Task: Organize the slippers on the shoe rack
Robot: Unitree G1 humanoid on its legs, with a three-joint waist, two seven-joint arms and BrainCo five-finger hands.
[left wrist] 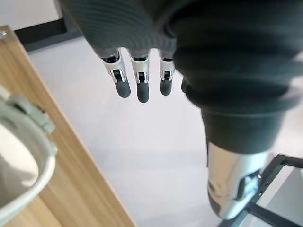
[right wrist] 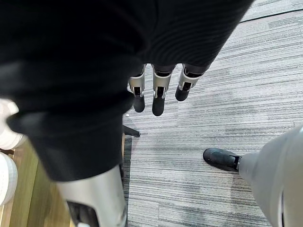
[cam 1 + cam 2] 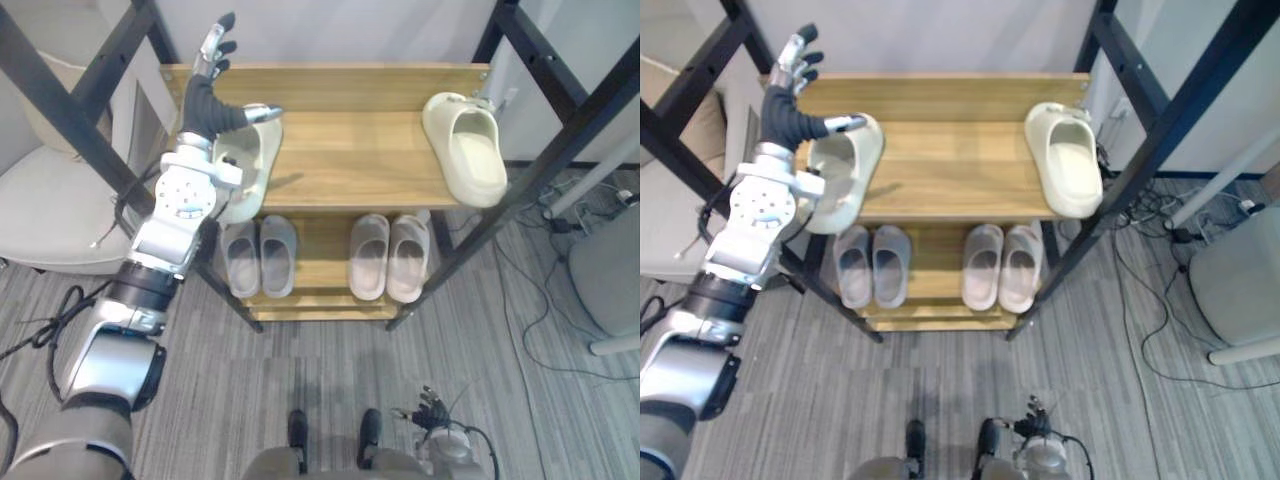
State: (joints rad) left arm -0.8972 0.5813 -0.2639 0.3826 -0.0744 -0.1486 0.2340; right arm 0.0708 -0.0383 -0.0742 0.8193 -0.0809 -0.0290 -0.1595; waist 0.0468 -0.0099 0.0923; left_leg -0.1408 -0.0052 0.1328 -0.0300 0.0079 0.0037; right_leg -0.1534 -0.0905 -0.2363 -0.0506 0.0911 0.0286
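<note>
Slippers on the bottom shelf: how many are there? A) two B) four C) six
B: the lower shelf holds a grey pair next to a pinkish pair, which makes four slippers.

Cream slippers (image 3: 465, 150) apart on shoe rack (image 3: 340, 160)

Left slipper (image 3: 245, 165) and right slipper (image 3: 465, 150) lie apart on the top shelf (image 3: 350, 150), above two pairs (image 3: 259, 256) (image 3: 388, 256).
</note>
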